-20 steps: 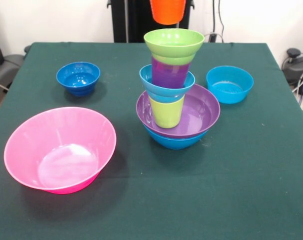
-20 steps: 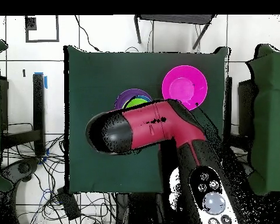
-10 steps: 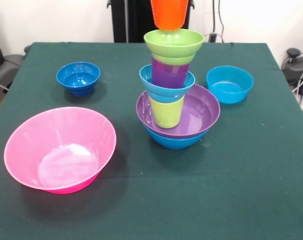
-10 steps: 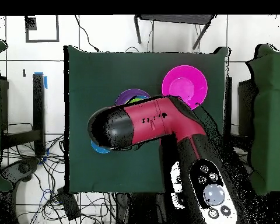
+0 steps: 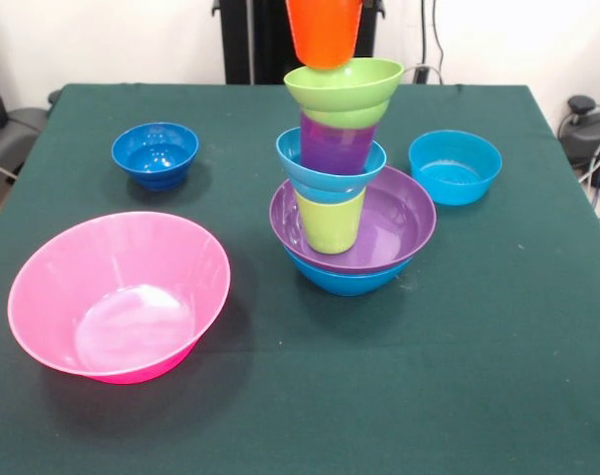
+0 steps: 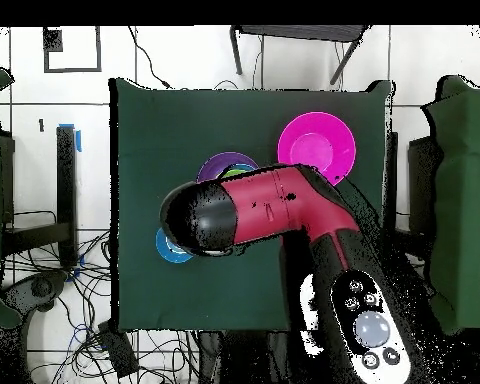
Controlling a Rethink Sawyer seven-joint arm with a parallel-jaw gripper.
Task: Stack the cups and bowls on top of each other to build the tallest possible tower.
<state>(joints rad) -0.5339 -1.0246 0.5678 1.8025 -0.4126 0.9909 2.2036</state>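
Front view: the dark green counter (image 5: 498, 327) stands before a white wall and carries the tower (image 5: 345, 178), a blue bowl under a purple bowl, lime green cup, turquoise bowl, purple cup and lime green bowl (image 5: 345, 84); well apart sit the pink bowl (image 5: 120, 295), dark blue bowl (image 5: 154, 154) and a turquoise bowl (image 5: 455, 166). The orange cup (image 5: 324, 30) sits at the lime green bowl's rim, cut off by the top edge; the end effector is out of frame. Overhead view: the red and black arm (image 6: 274, 210) reaches across the counter, hiding most of the tower and the end effector, so its opening cannot be determined.
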